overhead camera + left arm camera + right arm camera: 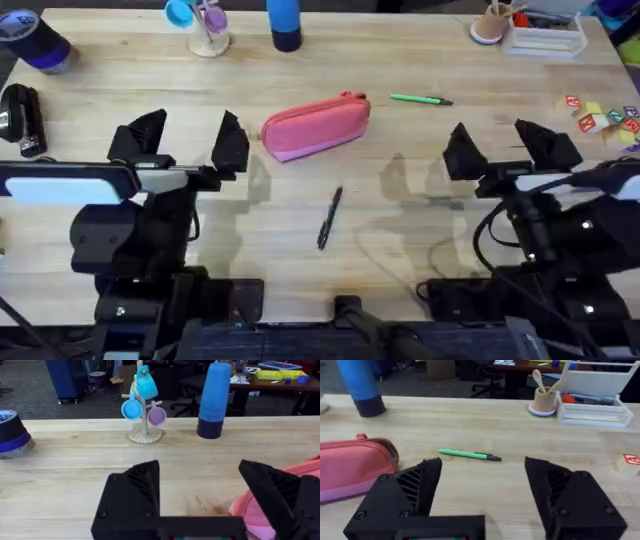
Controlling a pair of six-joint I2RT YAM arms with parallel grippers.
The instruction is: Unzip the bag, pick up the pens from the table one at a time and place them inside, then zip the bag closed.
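My left hand (188, 142) and right hand (513, 146) hover well above the worktop (400, 230), both wide open and empty, flanking the seemingly zipped bag (316, 126).

Two arms, mostly black, boxy housings w/ rounded joint blocks. Left gripper (190, 140): two wedge-shaped black fingers (132, 497), ribbed/slatted inner faces, small round screws along finger bases; white-lit panel on body behind, silver-grey bracket next to it. Right gripper (512, 145): same black wedge fingers (405, 495) w/ slatted faces, round screws near bases; black cables looping beside arm, glossy black links lower down.
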